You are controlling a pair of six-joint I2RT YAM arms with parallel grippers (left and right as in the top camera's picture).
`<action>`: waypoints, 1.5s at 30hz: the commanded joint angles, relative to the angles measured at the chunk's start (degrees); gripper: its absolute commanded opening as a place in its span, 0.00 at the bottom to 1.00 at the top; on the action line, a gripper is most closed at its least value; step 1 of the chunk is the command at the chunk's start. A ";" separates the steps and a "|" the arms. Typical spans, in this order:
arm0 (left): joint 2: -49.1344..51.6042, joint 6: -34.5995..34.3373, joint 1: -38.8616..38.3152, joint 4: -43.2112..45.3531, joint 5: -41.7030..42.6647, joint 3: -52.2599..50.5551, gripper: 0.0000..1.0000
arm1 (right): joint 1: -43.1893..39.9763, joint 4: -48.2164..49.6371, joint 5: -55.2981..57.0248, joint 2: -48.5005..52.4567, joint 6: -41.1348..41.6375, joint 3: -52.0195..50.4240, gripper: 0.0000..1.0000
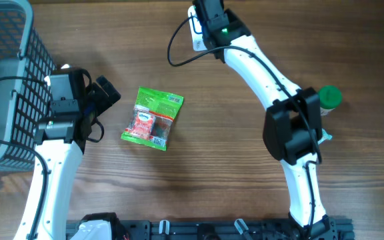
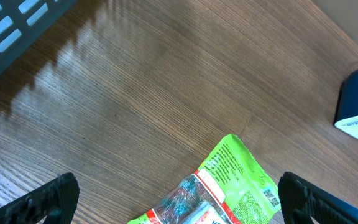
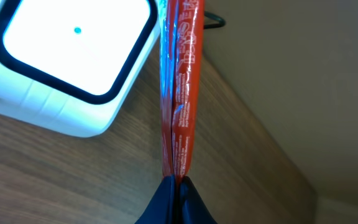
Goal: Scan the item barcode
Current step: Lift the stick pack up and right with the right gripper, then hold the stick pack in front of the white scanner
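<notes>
White arms (black joints, cables).

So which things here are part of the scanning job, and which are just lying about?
In the job: red packet, pinched edge-on in the right tool; white scanner beside it.
Lying about: green packet, possibly next; grey basket; green cap, partly hidden.

Brown wood-grain table under soft, even light.

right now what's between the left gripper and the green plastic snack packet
only bare brown wooden table, left gripper to green plastic snack packet, seen overhead
</notes>
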 commanded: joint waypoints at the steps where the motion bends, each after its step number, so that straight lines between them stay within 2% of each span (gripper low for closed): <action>1: -0.09 0.46 0.35 0.00 -0.57 0.07 1.00 | 0.76 1.90 5.57 3.63 -4.59 0.90 0.04; 13: -0.09 0.46 0.35 0.02 -0.57 0.07 1.00 | 3.41 2.69 8.13 6.54 -7.30 0.90 0.04; 19: -0.09 0.48 0.35 0.00 -0.57 0.07 1.00 | 6.14 2.32 8.63 6.54 -11.41 0.90 0.04; 22: -0.09 0.46 0.35 0.02 -0.57 0.07 1.00 | 6.91 2.34 12.46 6.54 -11.39 0.90 0.04; 36: -0.09 0.46 0.35 0.02 -0.57 0.07 1.00 | 4.48 5.73 16.87 6.54 -12.46 0.90 0.04; 45: -0.09 0.46 0.35 0.02 -0.57 0.07 1.00 | 4.48 1.95 15.17 6.56 -12.48 -0.85 0.04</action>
